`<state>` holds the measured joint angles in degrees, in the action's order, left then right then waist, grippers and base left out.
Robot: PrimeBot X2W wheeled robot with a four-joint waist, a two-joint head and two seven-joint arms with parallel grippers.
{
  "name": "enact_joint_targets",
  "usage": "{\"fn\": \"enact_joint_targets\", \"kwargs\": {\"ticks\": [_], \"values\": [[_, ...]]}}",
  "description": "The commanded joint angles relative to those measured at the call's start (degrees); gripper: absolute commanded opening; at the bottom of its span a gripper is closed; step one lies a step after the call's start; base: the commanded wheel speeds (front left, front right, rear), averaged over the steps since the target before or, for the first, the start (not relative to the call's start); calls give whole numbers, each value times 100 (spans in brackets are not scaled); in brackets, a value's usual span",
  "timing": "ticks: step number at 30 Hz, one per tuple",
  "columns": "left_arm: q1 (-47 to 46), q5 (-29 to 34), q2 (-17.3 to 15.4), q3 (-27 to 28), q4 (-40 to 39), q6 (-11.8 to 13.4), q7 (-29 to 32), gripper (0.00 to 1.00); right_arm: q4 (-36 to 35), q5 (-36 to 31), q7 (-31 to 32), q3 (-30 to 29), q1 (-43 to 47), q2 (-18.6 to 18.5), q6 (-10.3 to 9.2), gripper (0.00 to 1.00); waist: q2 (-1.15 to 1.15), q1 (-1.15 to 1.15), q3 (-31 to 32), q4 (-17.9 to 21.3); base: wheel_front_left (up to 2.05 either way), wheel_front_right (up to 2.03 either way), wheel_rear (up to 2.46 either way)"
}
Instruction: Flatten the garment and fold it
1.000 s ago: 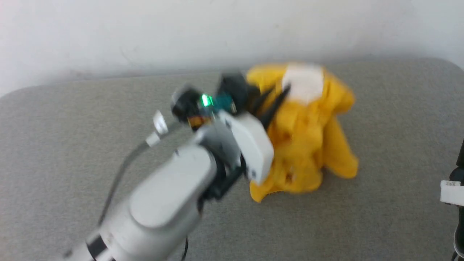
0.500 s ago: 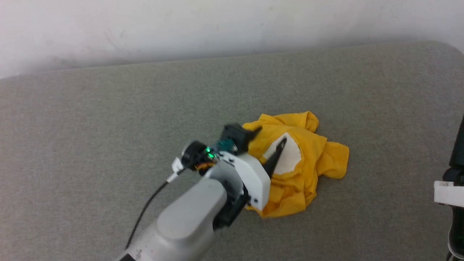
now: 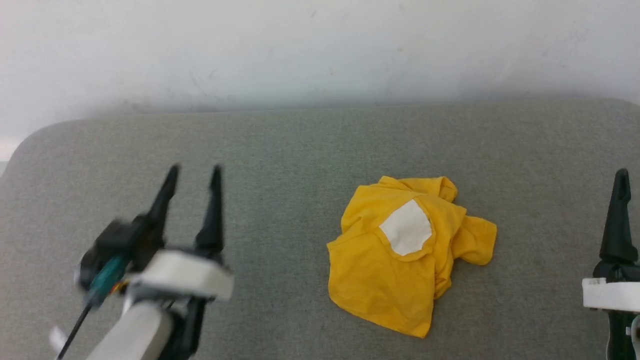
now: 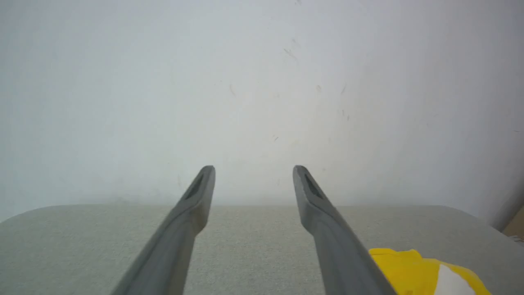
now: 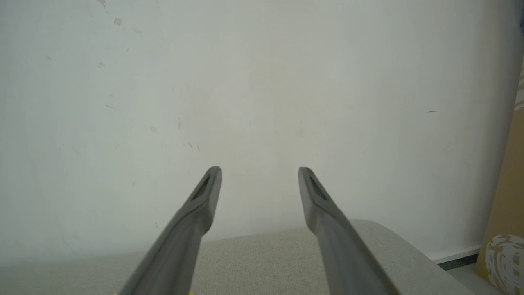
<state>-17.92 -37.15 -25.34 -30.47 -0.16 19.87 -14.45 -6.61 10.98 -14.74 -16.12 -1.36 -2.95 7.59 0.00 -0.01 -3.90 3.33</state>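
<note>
The garment (image 3: 400,270) lies crumpled in a heap on the grey padded surface (image 3: 300,145), a little right of centre in the head view. It's mustard-yellow, with one white patch (image 3: 406,233) facing up near its far side. Nothing is touching it. It sits bunched on its own, one lobe of cloth poking out to the right.

Off to its left and well apart is the left gripper (image 3: 194,172), a touch blurred, fingers pointing toward the white wall (image 3: 320,45). They're spread wide and carrying nothing. The left wrist view shows the two fingers standing apart over bare grey surface, with a yellow corner of the cloth low down beside one of them.

Over on the far right, the right gripper (image 5: 260,171) is also well clear of the cloth. Its wrist view shows the fingers parted wide with nothing between them, aimed at the wall above the surface's rounded edge. A brown panel (image 5: 507,213) stands at that view's right edge.
</note>
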Motion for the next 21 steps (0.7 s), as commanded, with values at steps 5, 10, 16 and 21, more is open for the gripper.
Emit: {"fn": "enact_joint_targets", "kwargs": {"ticks": [5,10,16,21], "values": [[1975,870,-103,1213,-1560,456,-52,100,134,34,-26,94,233,7,-10,100,0,1,-83,-115,0,0,0],[2747,1530,254,1593,-1859,269,-53,100,230,99,-26,78,314,7,-10,100,0,1,-154,-271,0,0,0],[2810,1917,937,1887,-1868,-279,-54,100,367,-29,117,295,91,7,-10,100,0,1,-294,-467,0,0,0],[2575,2186,1326,2066,-1761,-710,-54,100,512,-184,1285,496,-429,7,-10,100,0,1,-530,-558,0,0,0]]}}
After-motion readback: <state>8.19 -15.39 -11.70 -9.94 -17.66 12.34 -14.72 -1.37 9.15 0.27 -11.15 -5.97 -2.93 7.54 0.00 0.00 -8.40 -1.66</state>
